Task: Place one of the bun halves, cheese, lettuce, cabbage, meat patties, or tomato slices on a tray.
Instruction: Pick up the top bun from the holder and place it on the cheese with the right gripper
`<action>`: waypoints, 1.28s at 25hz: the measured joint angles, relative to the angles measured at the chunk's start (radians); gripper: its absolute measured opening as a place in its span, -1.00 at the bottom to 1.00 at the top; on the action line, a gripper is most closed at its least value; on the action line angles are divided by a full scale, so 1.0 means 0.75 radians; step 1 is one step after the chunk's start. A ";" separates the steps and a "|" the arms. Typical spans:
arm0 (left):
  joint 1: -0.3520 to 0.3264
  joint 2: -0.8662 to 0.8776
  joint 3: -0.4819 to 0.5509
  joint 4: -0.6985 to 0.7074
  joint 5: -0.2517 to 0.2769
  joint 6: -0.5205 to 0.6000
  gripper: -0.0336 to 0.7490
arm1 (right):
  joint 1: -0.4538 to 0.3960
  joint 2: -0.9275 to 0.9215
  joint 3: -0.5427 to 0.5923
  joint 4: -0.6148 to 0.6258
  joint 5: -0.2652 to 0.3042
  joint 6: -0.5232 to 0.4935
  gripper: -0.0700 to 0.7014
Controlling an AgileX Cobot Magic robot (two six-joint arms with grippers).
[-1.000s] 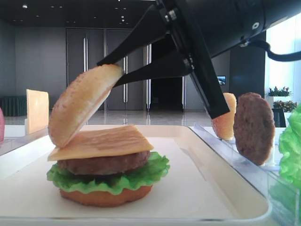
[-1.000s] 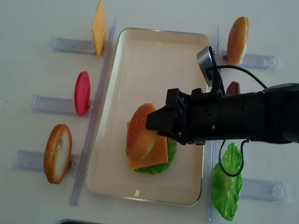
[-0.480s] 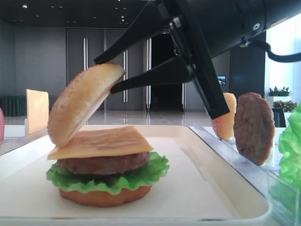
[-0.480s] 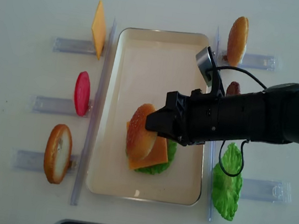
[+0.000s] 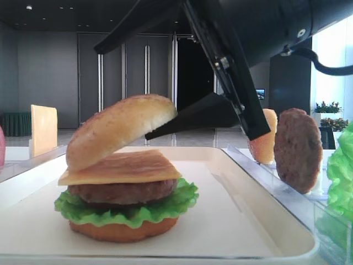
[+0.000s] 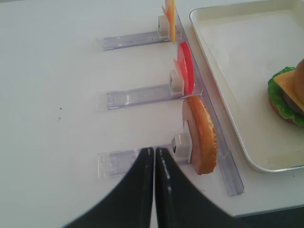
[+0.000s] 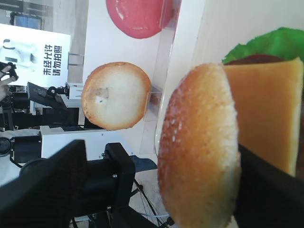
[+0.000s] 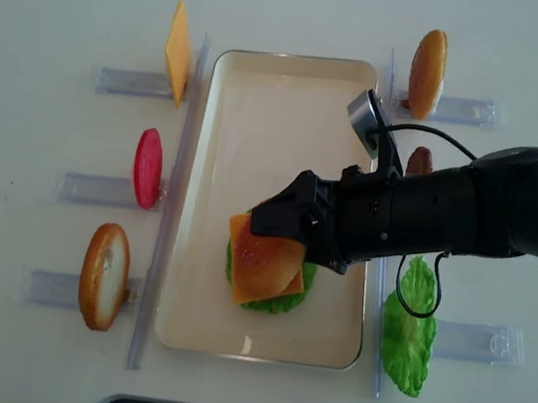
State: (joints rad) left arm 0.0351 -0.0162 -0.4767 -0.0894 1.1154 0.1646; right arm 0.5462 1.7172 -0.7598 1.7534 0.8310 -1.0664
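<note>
Right gripper (image 5: 165, 66) standing wide open over the burger stack, upper finger well above the bun top (image 5: 118, 130), lower finger just under its raised edge at 3 o'clock; whether touching, cannot tell. Bun top is resting tilted on the cheese (image 5: 118, 168), low edge at 9 o'clock. Below: patty (image 5: 121, 192), lettuce (image 5: 127, 208), bottom bun, all sitting on the tray (image 8: 297, 75) near its 6 o'clock end. Left gripper (image 6: 154, 156) is hanging pinched shut, empty, beside a spare bun (image 6: 200, 134) in its rack.

Judgement: bun looks light, stiff, smooth-crusted; likely sliding on the slick cheese. Best hold is across its rim, 1 finger on each face.
</note>
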 joint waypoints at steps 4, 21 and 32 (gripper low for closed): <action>0.000 0.000 0.000 0.000 0.000 0.000 -0.92 | 0.000 0.000 -0.041 -0.023 -0.008 0.016 0.58; 0.000 0.000 0.000 0.000 0.000 0.000 -0.92 | 0.000 0.000 -0.067 -0.235 -0.138 0.138 0.59; 0.000 0.000 0.000 0.000 0.000 0.000 -0.92 | 0.000 0.001 -0.318 -1.056 -0.103 0.785 0.59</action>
State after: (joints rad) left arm 0.0351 -0.0162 -0.4767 -0.0894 1.1154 0.1646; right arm 0.5462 1.7182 -0.9984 0.9613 0.7537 -0.4775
